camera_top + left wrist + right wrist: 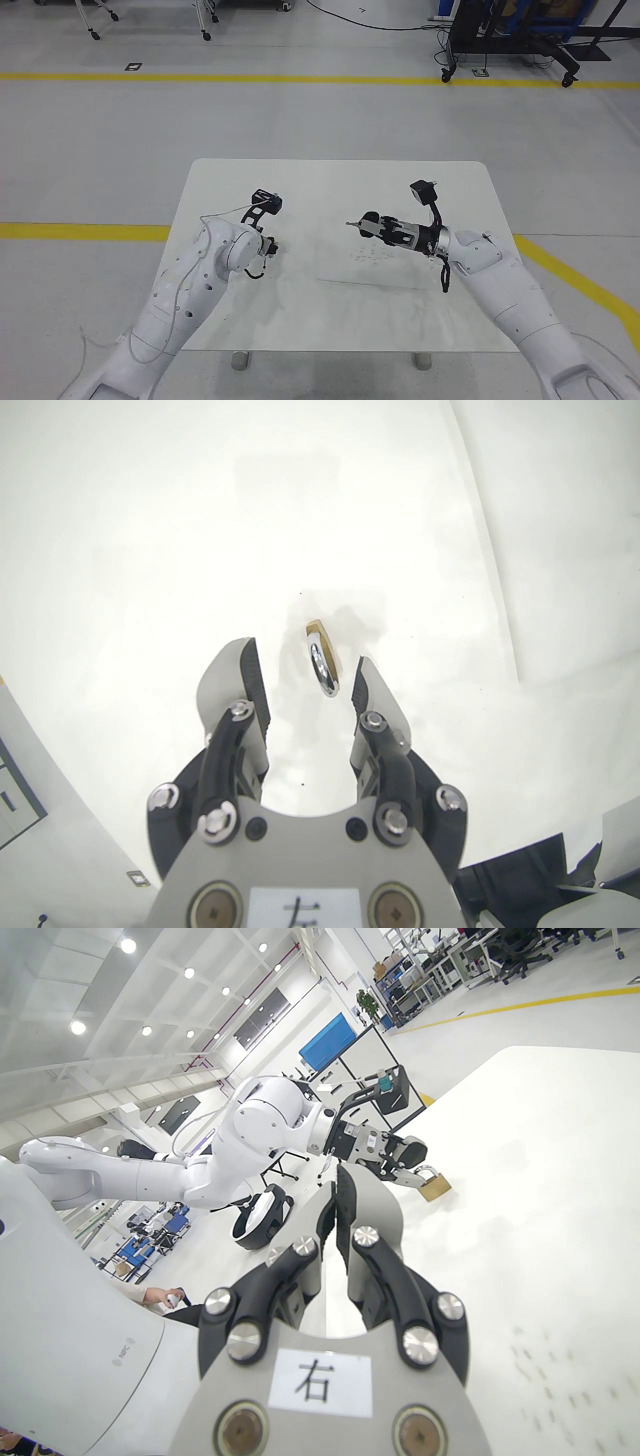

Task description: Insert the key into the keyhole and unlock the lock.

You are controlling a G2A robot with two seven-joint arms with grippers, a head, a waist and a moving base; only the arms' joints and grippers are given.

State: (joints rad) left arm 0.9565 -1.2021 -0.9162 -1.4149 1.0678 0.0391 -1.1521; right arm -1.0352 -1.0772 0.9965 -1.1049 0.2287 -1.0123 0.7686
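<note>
A bright, open hall with a pale floor (120,150) and a white worktop (330,180).

The glossy grey-white floor carries a yellow line (250,77) running across beyond the worktop and a second yellow stripe (80,231) level with it, which turns into a diagonal on the other side. A black wheeled frame (510,50) stands at the far edge, with cables trailing near it, and castered legs (95,25) of other stands show opposite. Round ceiling lights (128,946) run in rows among white beams. Farther off stand a blue panel (327,1040), a green plant (368,1003), cluttered benches (425,978) and dark office chairs (515,953).
</note>
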